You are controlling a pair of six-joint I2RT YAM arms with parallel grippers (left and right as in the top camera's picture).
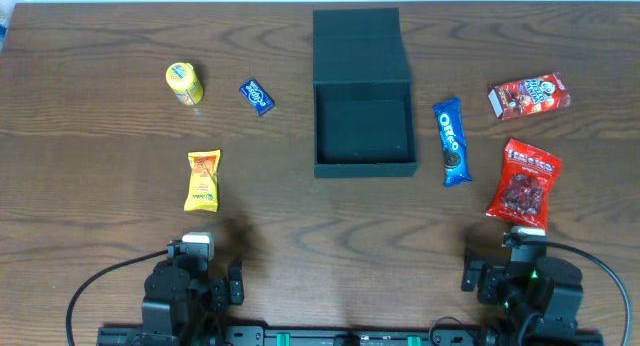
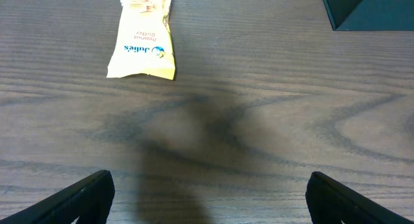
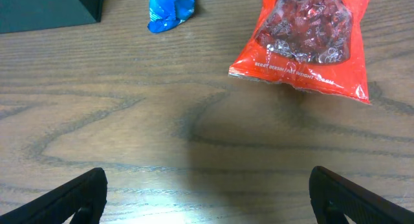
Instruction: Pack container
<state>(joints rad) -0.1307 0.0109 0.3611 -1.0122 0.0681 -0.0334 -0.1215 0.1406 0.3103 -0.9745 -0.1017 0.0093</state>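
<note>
The dark teal container [image 1: 364, 166] stands open at the table's middle back, its lid flap [image 1: 357, 44] lying flat behind it, and its inside shows nothing but bare floor. A corner of the container shows in the left wrist view [image 2: 372, 13] and in the right wrist view [image 3: 45, 10]. My left gripper [image 2: 208, 198] is open near the front edge, below a yellow Julie's packet [image 1: 202, 180] [image 2: 143, 39]. My right gripper [image 3: 208, 198] is open too, below a red berry bag [image 1: 523, 183] [image 3: 307, 39]. Neither holds anything.
A blue Oreo pack [image 1: 452, 142] [image 3: 170, 7] lies right of the container. A red snack box [image 1: 529, 95] sits at the back right. A yellow can [image 1: 184, 83] and a small blue packet [image 1: 257, 96] lie at the back left.
</note>
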